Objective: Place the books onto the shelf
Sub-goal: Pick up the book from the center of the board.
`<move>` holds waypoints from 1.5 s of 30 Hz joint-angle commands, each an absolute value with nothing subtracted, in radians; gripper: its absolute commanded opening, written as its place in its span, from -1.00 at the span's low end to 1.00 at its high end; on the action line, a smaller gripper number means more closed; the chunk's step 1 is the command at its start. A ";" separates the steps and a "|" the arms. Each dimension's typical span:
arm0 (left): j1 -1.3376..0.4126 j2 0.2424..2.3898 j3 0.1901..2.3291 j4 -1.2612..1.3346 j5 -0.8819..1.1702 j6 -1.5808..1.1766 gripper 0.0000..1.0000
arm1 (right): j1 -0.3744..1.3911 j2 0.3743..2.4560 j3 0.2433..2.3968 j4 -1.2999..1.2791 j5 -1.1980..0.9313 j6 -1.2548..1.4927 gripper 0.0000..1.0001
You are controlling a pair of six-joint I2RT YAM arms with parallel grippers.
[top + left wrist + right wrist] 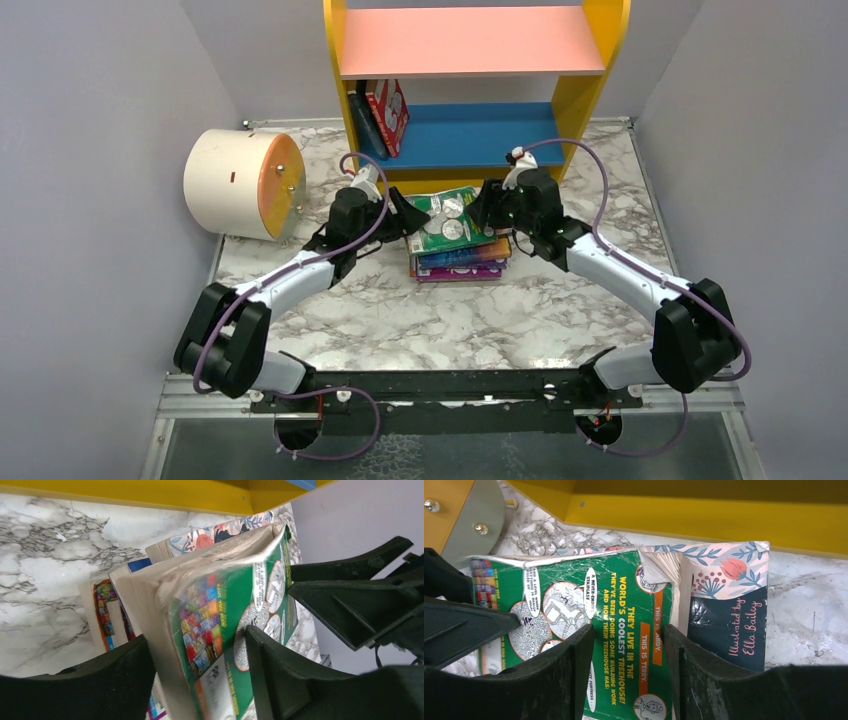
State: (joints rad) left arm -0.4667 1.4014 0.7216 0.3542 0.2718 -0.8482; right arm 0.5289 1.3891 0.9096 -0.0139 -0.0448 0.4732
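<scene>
Presently the left pincer (405, 215) is closing on the green book (445, 222) at its left edge and the right pincer (487, 205) is still partly open at its right edge, atop the stack of books (460, 264) lying on the surface (400, 310) just near of the shelf (480, 135).

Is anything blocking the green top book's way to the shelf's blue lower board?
Nothing visible does. The green book lies just in front of the blue lower board; the shelved books lean only at its left end, leaving the rest bare.
</scene>
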 commanded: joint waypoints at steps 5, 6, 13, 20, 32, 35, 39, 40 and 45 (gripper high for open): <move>-0.450 1.221 0.680 0.411 0.272 -0.876 -0.67 | 0.559 1.385 0.915 -0.017 -0.111 0.446 0.02; -0.443 1.211 0.681 0.406 0.277 -0.881 -0.85 | 0.560 1.368 0.911 -0.020 -0.080 0.436 0.02; -0.426 1.162 0.833 0.161 0.212 -0.827 -1.00 | 0.573 1.157 0.867 -0.004 0.051 0.260 0.04; -0.425 1.178 0.994 -0.018 0.172 -0.769 -1.00 | 0.726 1.054 0.837 0.015 0.137 0.099 0.03; -0.425 1.244 1.146 -0.182 0.189 -0.734 -1.00 | 1.059 1.125 0.791 0.194 0.489 -0.196 0.02; -0.426 1.245 1.162 -0.203 0.189 -0.732 -1.00 | 1.084 1.127 0.763 0.271 0.530 -0.264 0.03; -0.426 1.249 1.160 -0.209 0.199 -0.734 -1.00 | 1.104 1.172 0.769 0.297 0.546 -0.337 0.10; -0.426 1.250 1.158 -0.209 0.205 -0.737 -1.00 | 1.110 1.190 0.773 0.304 0.550 -0.354 0.11; -0.425 1.268 1.163 -0.210 0.226 -0.742 -1.00 | 1.141 1.272 0.793 0.341 0.551 -0.389 0.15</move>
